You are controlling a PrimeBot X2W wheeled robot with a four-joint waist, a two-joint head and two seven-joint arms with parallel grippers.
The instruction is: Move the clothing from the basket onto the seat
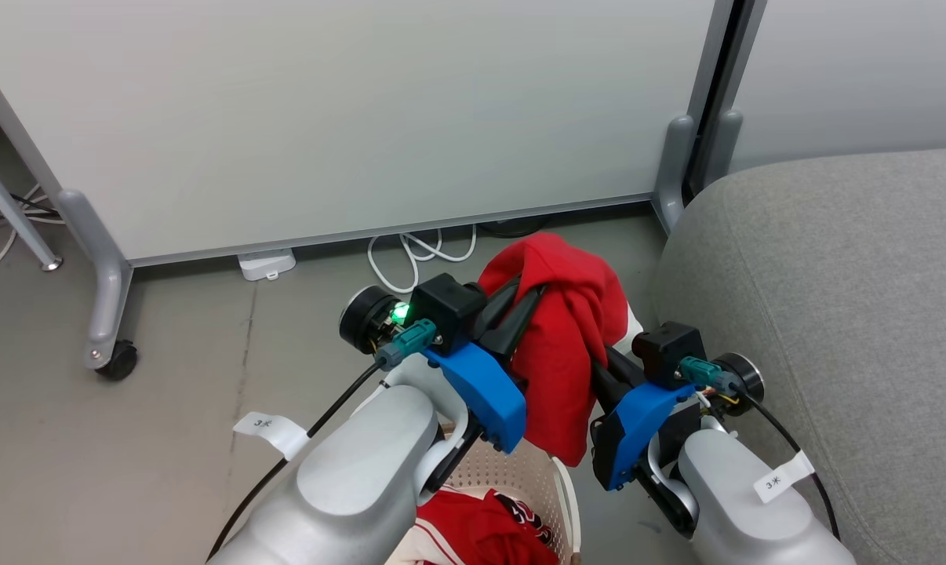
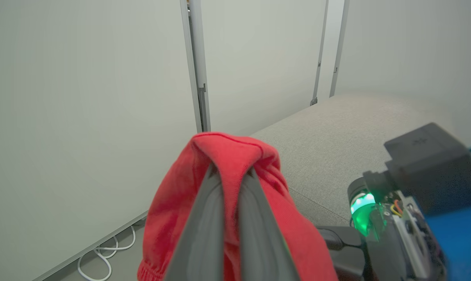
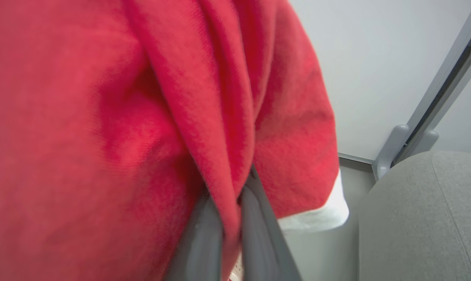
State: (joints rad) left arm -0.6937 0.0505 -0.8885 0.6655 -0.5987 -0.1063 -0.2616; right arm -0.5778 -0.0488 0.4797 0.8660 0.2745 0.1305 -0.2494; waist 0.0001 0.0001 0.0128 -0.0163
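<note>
The red clothing [image 1: 567, 337] is held up above the basket [image 1: 520, 471].
The left gripper [image 1: 522, 304] and the right gripper [image 1: 603, 357] both squeeze it tight in the middle of the frame. The grey sofa [image 1: 834, 314] is on the right side, close by.

The gripped garment [image 1: 567, 345] is coloured bright red and trimmed in white; the sofa [image 1: 834, 314] is covered in plain light grey.

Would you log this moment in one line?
left hand, right hand: shut on soft bright-red garment; over cream perforated basket; beside light-grey fabric sofa
</note>
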